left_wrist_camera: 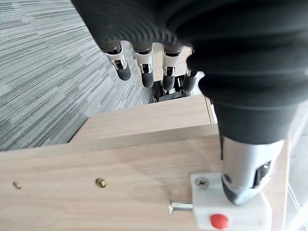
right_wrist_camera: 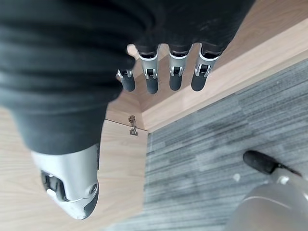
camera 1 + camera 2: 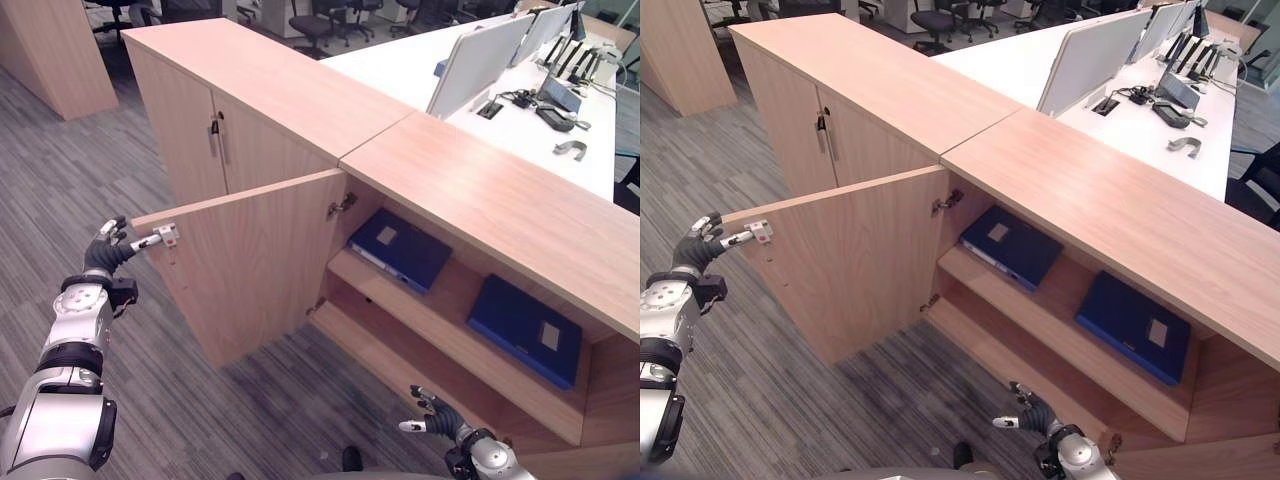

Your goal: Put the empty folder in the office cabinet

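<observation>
Nearest: right hand (image 3: 440,418) low by cabinet's bottom shelf (image 3: 420,370), fingers loosely spread, holding nothing. Left hand (image 3: 110,247) at free top corner of open cabinet door (image 3: 250,255), thumb on white latch block (image 1: 231,209), fingers relaxed, not wrapped round anything. Further in: two blue folders (image 3: 403,247) (image 3: 528,327) lying flat on upper shelf, well apart, so task's folder prob. already stowed; can't tell which is the empty one. Beyond: white table (image 3: 420,60) w/ monitors. Risks: thumb slipping off latch block → door swings free; closing door w/ right hand inside opening → hand pinched; reaching back in → folder knocked off shelf.
</observation>
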